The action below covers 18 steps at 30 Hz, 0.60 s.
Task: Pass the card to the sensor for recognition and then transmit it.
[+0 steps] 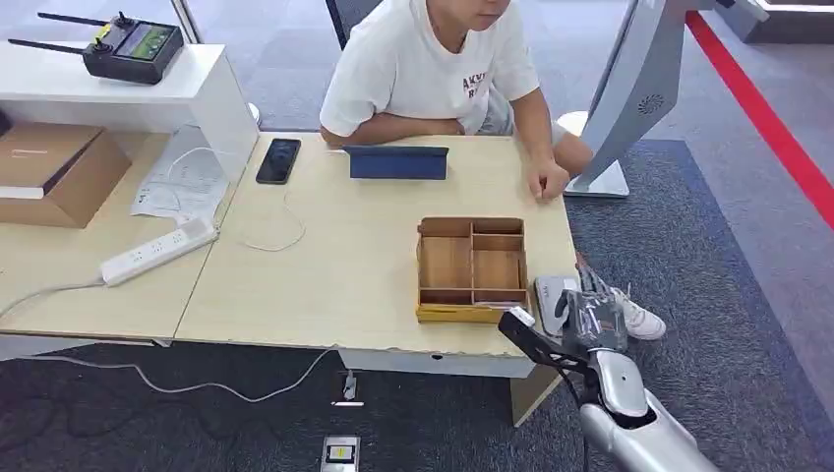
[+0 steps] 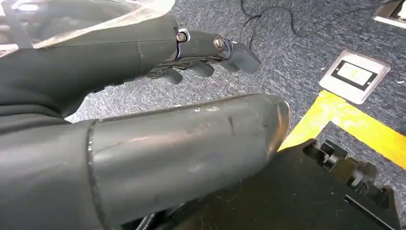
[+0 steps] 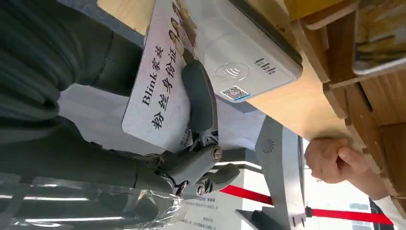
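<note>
In the right wrist view a white card [image 3: 155,84] printed with "Blink" and a row of small faces is pinched in my right hand [image 3: 191,163], one finger [image 3: 198,98] lying across its face. The card hangs just beside the grey sensor [image 3: 239,52], which bears a contactless mark and a QR sticker; I cannot tell whether they touch. In the head view my right hand [image 1: 590,317] hovers at the table's front right corner over the sensor [image 1: 549,293]. My left hand [image 2: 143,120] hangs above the carpet, fingers [image 2: 210,52] spread and holding nothing.
A wooden compartment box [image 1: 472,267] stands left of the sensor. A person sits behind the table, one hand [image 1: 547,182] resting near its right edge. A blue tablet case [image 1: 396,161], a phone [image 1: 278,160] and a power strip [image 1: 157,252] lie further off. A floor socket [image 2: 354,75] sits below.
</note>
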{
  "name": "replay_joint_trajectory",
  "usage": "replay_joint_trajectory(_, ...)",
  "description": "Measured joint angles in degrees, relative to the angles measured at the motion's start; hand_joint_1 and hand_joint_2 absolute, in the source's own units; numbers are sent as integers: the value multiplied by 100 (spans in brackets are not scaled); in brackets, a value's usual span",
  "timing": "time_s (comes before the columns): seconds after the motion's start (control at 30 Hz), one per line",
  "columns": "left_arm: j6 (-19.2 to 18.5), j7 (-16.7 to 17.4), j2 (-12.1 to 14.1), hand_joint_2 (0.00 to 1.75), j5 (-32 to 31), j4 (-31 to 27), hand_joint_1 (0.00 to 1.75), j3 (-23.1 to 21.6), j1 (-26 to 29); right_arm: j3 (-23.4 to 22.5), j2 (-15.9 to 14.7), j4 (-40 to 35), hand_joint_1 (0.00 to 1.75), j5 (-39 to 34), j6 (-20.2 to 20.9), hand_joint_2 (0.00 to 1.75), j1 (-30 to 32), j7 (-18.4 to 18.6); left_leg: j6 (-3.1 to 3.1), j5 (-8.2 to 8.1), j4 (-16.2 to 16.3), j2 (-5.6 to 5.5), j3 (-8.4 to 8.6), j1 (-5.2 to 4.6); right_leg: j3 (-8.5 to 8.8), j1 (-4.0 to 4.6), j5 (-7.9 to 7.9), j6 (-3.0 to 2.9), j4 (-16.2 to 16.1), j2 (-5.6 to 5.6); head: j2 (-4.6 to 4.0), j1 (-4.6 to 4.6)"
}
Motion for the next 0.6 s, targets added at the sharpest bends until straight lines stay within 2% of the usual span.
replay_joint_trajectory(0.6,-9,-20,-15,0,-17,0,0,0,1,-61,120,253,175,-151,-70,175,7,-131,0,0,0,1,10,0,7,0,0,0,-1,0,0,-2)
